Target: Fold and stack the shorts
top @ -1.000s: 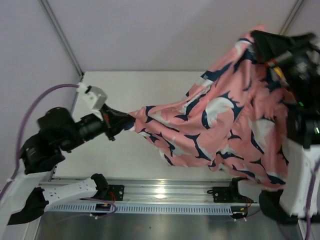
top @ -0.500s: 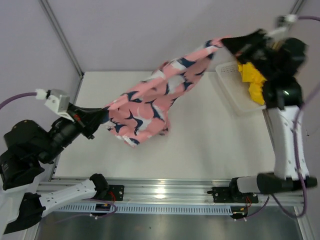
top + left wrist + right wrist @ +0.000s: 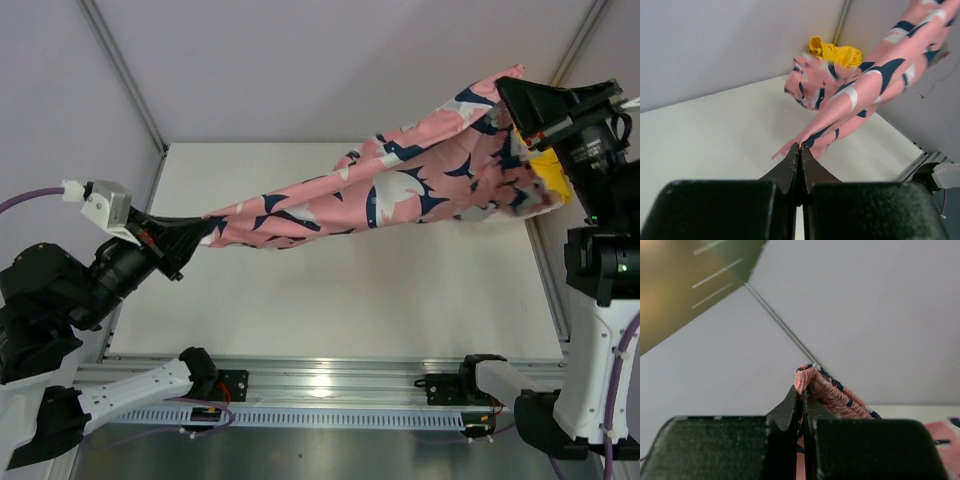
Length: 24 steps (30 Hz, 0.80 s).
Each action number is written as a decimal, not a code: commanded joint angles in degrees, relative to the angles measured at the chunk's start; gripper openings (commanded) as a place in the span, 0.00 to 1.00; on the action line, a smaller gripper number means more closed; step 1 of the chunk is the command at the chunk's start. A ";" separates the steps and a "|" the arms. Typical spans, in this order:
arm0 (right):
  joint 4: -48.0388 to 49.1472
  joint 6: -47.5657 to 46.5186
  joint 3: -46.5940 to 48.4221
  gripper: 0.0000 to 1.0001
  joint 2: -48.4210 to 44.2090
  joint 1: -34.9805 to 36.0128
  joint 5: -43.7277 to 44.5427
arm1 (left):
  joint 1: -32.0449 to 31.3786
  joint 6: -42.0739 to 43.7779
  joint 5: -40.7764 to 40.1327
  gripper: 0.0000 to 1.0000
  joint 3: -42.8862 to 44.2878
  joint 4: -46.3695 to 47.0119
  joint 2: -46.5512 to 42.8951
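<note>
Pulling taut: pink shorts (image 3: 380, 195), sagging moments ago, now span left gripper (image 3: 207, 231) to right gripper (image 3: 497, 107), both clamped on them; probably ready to lay flat.

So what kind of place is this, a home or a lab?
Probably a robot lab cell, not a home: a white table boxed in by plain pale panels, with a left arm and right arm bolted to a metal rail at its near edge.
</note>
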 commanded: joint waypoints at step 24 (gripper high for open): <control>6.86 -1.19 22.12 0.00 34.55 16.89 4.07 | 41.15 -4.50 32.09 0.00 0.19 13.01 20.78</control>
